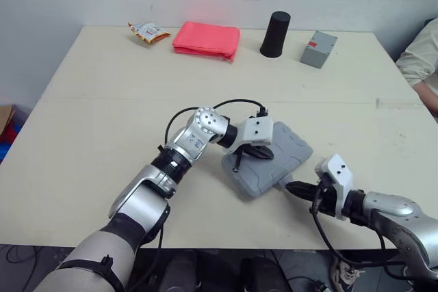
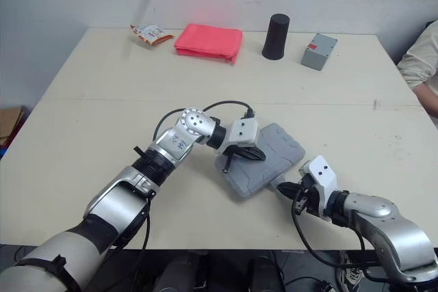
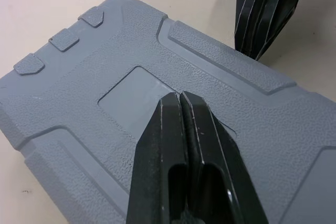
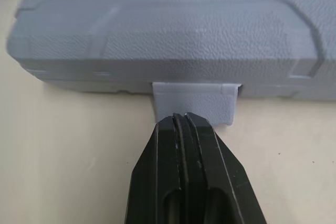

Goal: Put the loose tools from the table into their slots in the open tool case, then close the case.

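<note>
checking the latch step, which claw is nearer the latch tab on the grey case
Right. The right claw, shut, has its tip at the latch tab on the case's near edge. The left claw, also shut, sits over the middle of the lid.

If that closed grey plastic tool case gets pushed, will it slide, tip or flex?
The grey textured plastic tool case probably slides rather than tips, since it lies flat on the beige table. Its moulded shell looks stiff. Its pebbled surface should give the shut left end effector decent grip.
</note>
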